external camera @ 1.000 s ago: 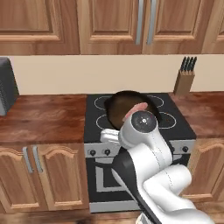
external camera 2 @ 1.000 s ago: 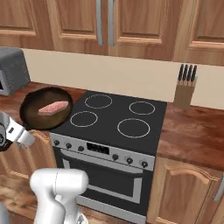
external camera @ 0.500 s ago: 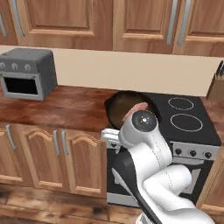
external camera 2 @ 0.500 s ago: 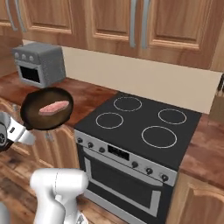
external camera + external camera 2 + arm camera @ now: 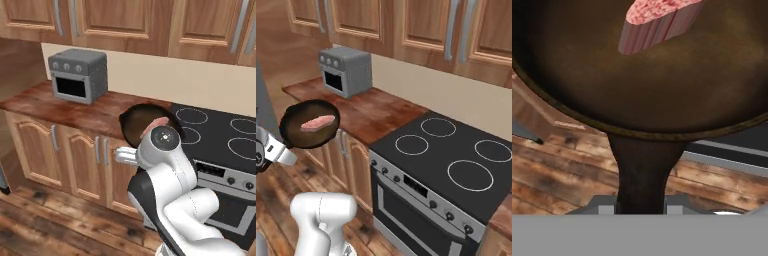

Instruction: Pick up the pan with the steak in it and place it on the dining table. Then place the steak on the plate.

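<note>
The claw [image 5: 643, 210] is clamped on the pan's handle [image 5: 643, 175], at 6 o'clock of the bowl. The pan [image 5: 308, 125] hangs in the air at 9 o'clock of the stove [image 5: 456, 160], over the floor [image 5: 276, 210]. The steak [image 5: 317, 122] lies inside it.

Right base view: pan [image 5: 308, 131] w/ steak [image 5: 317, 122] held mid-left, over open wood floor [image 5: 276, 200]. Toaster oven [image 5: 346, 71] sits on counter at upper left; stove [image 5: 456, 160] fills right. Upper cabinets [image 5: 406, 25] cap the top of frame.
</note>
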